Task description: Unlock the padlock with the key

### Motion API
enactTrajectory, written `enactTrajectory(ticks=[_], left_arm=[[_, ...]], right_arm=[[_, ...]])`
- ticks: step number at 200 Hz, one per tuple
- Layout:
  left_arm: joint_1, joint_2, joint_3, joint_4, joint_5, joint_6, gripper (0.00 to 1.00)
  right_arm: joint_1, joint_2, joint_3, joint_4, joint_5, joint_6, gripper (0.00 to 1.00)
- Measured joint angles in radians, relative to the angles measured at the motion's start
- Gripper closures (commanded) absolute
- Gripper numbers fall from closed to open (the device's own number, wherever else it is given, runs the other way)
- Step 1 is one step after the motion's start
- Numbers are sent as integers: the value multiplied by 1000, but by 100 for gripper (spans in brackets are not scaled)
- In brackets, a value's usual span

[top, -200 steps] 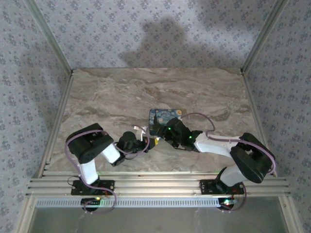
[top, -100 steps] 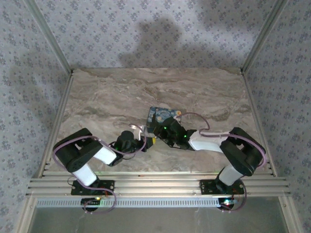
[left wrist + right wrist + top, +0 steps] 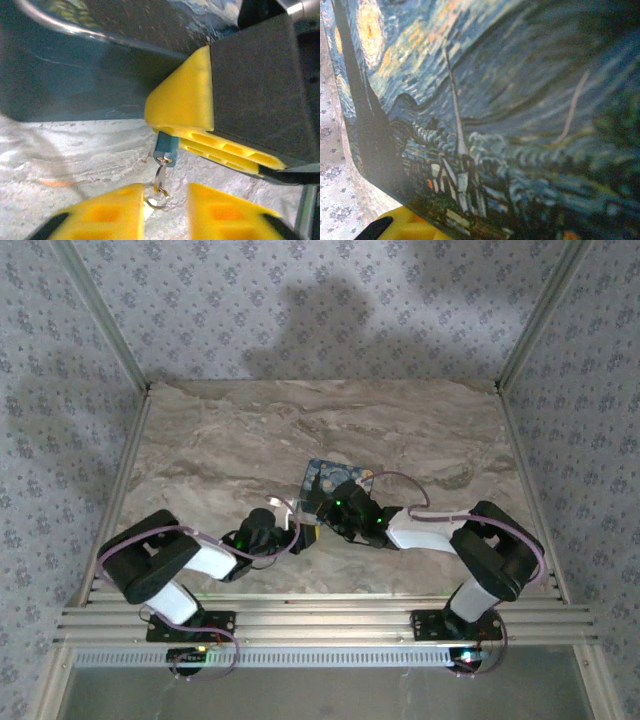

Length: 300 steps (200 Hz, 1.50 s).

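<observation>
Blue padlock, the key in it with its steel ring (image 3: 159,194) dangling, is pinched between the ribbed yellow pads of the right gripper (image 3: 163,131). The left gripper (image 3: 165,206) is spread, with the ring in its gap. Just beyond stands a starry-night-print box (image 3: 335,478), with a curved bright edge, on the veined marble table (image 3: 220,440).

Lab test booth, aluminium frame (image 3: 320,620), patterned wall panels (image 3: 300,310), marble-look tabletop (image 3: 220,440)
</observation>
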Motion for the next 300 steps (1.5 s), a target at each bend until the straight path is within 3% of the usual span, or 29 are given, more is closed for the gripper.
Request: enactTrajectory(ticks=[54,108,137,189,240,300], left_arm=[[27,-339,26,-359,-39,68,42],[179,-518,11,-476,122,71,48],[187,-460,6,-452,216,52,54],[187,-238,2,-260,318,-13,65],[187,-79,6,-85,349,-71,73],[186,28,21,43,353,-106,73]], right_arm=[[-15,0,9,-7,-15,0,100],[-32,0,26,-26,-42,-5,100],[-37,0,31,-33,-55,-8,100],[-43,-2,39,-44,-70,-10,100],[-48,-10,39,-56,-86,-15,100],[-48,-13,39,-57,-94,-15,100]])
